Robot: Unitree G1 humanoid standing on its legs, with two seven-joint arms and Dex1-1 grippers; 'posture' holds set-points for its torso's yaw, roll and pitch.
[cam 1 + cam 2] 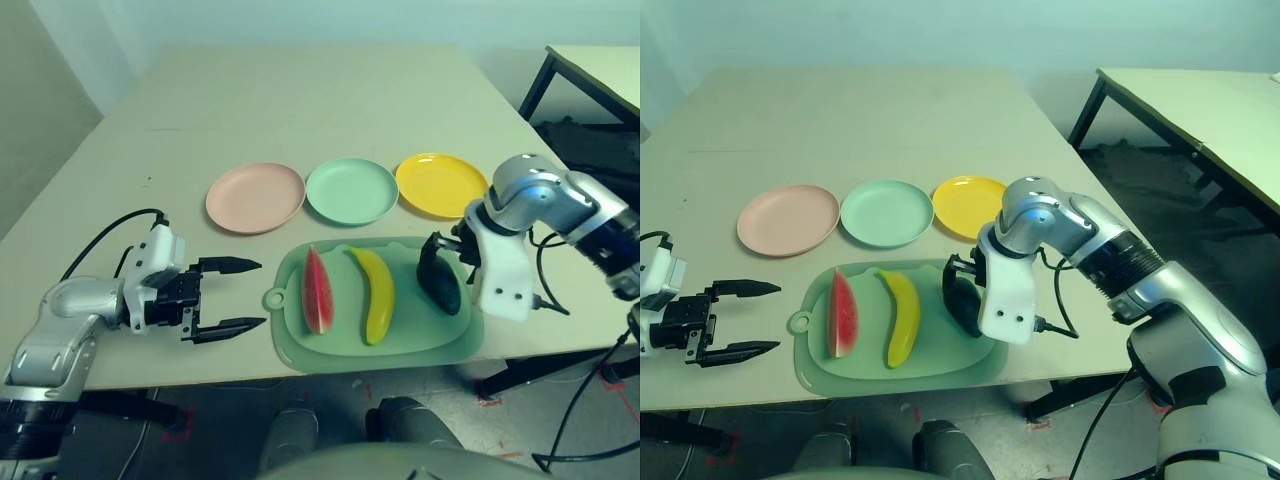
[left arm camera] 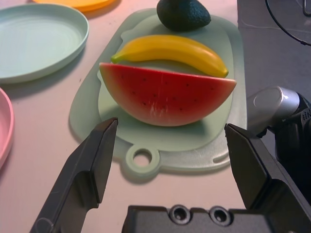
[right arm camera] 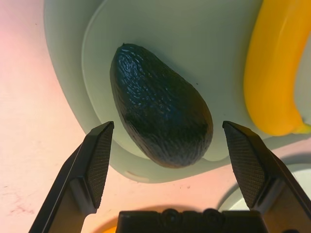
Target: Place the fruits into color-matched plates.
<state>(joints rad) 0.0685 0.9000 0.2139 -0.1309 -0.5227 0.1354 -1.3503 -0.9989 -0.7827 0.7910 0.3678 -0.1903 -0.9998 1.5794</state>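
Table (image 1: 300, 110): avocado (image 3: 160, 126) below right gripper (image 3: 170, 145)

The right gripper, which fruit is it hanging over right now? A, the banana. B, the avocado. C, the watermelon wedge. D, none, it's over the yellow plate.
B: the right gripper points down with its jaws open on either side of the avocado, which lies on the green cutting mat, not yet gripped; the banana and watermelon wedge lie further to the left.
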